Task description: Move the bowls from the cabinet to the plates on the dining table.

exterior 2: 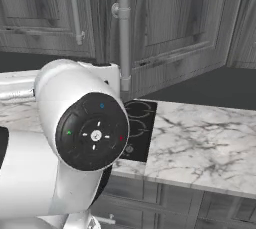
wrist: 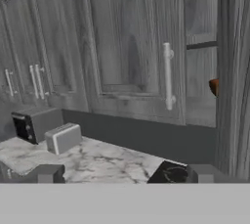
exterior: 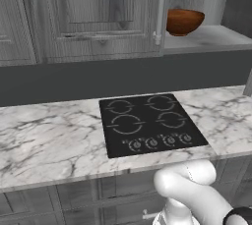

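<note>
Left base view — cabinet (exterior: 93, 17): dark grey wood-grain wall unit above the desk; its right compartment stands open, with one door's vertical bar handle (exterior: 160, 13) at the opening's edge.
Left base view — bowl (exterior: 183, 21): glossy reddish-brown, upright on the shelf (exterior: 216, 37) of the open compartment, just right of the bar handle.
Left base view — desk (exterior: 44, 140): white marble top with grey veins, carrying a black four-ring cooktop (exterior: 150, 123) directly below the open compartment.
Right base view — cabinet door (exterior 2: 165, 23): swung open toward the camera, its long metal handle (exterior 2: 123, 43) upright above the arm's large white joint.
Right base view — desk (exterior 2: 200, 148): marble surface to the right of the arm; a corner of the cooktop (exterior 2: 137, 128) shows beside the joint.
Hand view — end effector (wrist: 124, 174): two finger tips set wide apart at the lower edge, nothing between them.
Hand view — bowl (wrist: 214, 87): a brown sliver seen past the door edge — above and to the right of the end effector, well apart from it.
Hand view — toaster (wrist: 63, 138): pale grey, on the desk up and left of the end effector, with a dark-fronted box appliance (wrist: 35, 124) just behind it.
</note>
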Robot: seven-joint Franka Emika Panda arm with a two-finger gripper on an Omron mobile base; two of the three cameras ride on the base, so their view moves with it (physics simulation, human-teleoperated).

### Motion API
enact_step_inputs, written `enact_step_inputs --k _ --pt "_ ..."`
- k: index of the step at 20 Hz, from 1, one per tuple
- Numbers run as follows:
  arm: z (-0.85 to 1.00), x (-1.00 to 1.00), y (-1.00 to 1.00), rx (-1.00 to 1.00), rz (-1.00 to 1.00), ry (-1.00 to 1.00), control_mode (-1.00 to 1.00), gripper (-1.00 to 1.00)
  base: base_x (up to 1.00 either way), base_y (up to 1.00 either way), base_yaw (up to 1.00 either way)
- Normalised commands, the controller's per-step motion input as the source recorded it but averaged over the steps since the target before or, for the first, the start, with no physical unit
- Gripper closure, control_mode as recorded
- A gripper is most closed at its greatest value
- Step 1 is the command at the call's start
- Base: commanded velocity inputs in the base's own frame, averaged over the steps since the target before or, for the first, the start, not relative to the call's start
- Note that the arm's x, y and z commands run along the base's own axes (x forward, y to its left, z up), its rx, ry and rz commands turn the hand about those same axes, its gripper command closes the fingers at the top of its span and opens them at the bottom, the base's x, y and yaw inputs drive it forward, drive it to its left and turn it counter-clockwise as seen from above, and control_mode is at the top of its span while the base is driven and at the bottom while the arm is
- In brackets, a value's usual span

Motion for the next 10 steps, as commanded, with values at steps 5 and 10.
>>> enact_step_inputs --k 5,10 --pt "-0.02 -0.08 0.45 -0.13 -0.25 0.12 -1.00 -1.00 0.00 0.00 0.00" --pt "0.00 0.00 0.24 -0.15 -0.31 0.10 -1.00 -1.00 0.00 0.00 0.00"
